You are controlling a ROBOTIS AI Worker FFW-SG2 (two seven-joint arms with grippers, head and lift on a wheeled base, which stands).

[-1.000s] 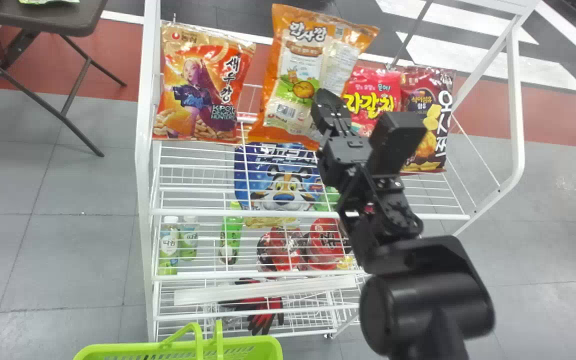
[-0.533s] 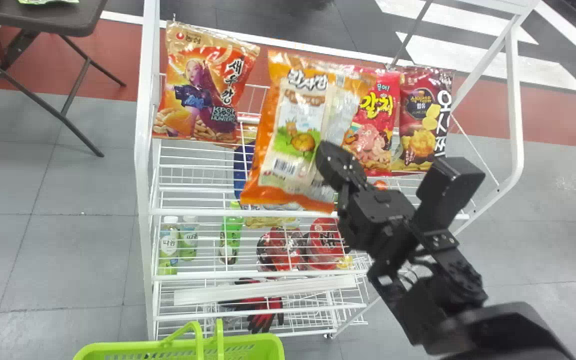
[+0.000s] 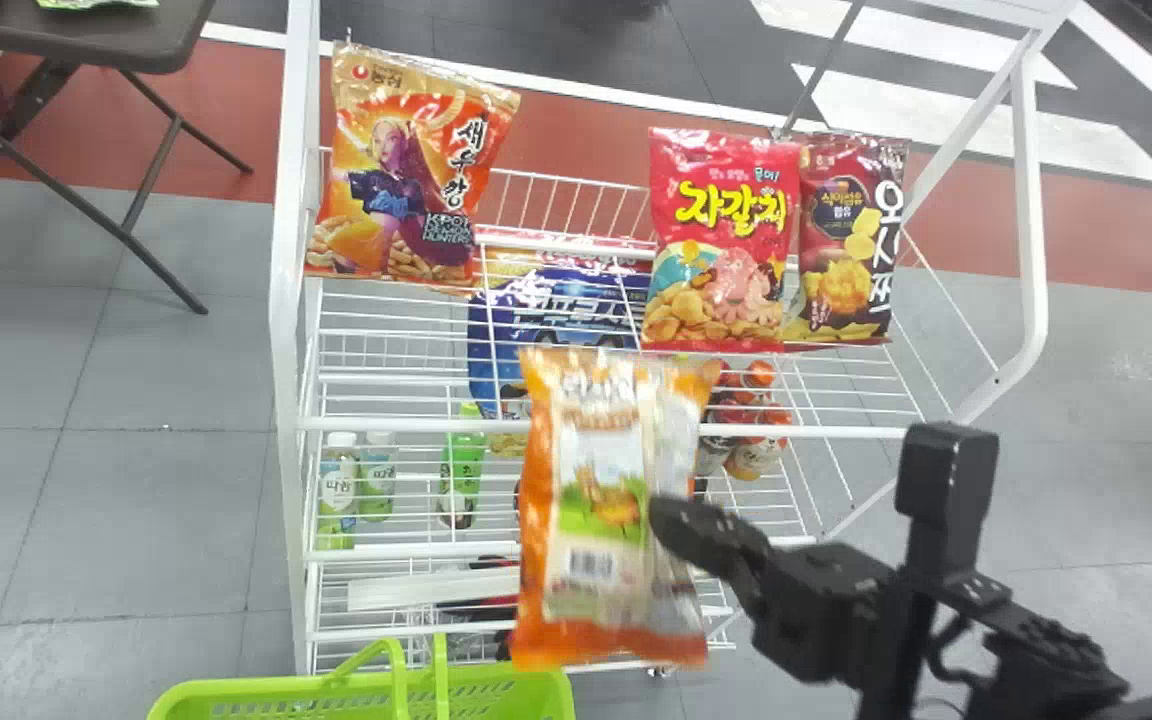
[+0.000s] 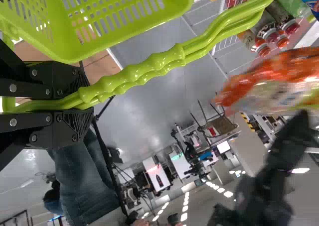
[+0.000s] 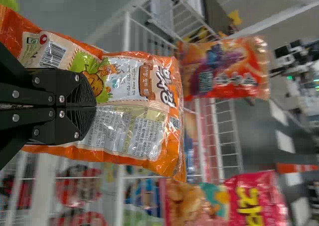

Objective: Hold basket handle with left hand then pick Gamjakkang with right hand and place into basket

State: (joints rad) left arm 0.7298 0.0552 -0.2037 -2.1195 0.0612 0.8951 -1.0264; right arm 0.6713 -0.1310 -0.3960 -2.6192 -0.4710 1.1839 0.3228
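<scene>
Held the Gamjakkang in front of the wire rack in the head view, at its side edge in the right gripper, with the near end reaching the right part of the basket's rim. Could not tell from there whether above that rim or just beside it.

Made out both bars of the basket handle in the left wrist view, lying together and passing between the two fingers of the left gripper. Had these closed firmly on the bars, at one end of the ribbed grip. Saw the Gamjakkang in the same view too, well apart from the handle.

In the right wrist view, found the right gripper with its fingers nearly together, clamped on the Gamjakkang, on the printed panel beside the potato picture.

Turned the back of the Gamjakkang toward the head camera, title end toward the shelves, barcode end toward the basket. Ran its long axis nearly straight up and down that view, leaning only slightly. On the rack behind, left the shrimp snack well apart from the red bag.
</scene>
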